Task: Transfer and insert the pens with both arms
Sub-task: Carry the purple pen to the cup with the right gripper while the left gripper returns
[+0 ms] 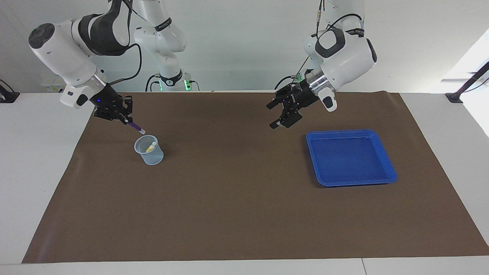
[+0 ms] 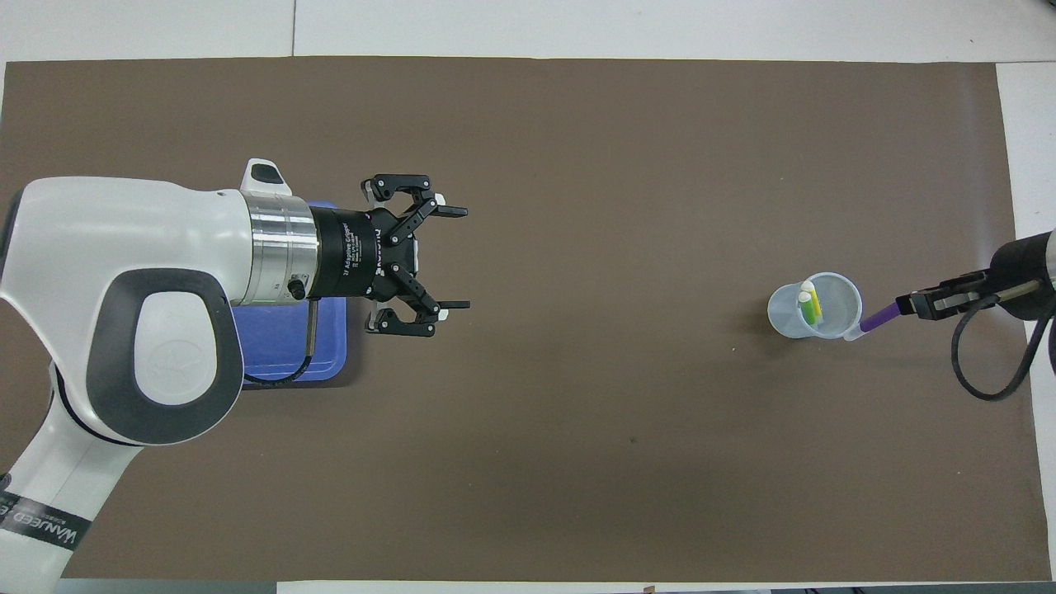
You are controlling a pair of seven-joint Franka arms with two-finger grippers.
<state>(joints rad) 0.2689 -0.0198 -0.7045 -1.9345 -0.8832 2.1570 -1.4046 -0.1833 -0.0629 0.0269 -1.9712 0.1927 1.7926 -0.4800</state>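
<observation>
You have the table (image 1: pixel 244 214) under a brown mat, with the blue tray (image 1: pixel 349 157) just below your left pincer (image 1: pixel 278 114), which hangs over the mat, jaws spread wide and holding nothing. Your right pincer (image 1: pixel 123 116) is clamped on the purple pen (image 1: pixel 134 126), tilted, its pale tip just above the rim of the clear cup (image 1: pixel 149 150). Inside that cup stand the yellow pen (image 2: pixel 812 306) and green pen (image 2: pixel 803 301).

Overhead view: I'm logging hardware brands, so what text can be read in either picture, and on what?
"WANEED E...", cut off by the frame edge: black band on the left arm.
White lettering on the left gripper body: "Adaptive Gripper".
Blue tray, beaker, pens: no text.
</observation>
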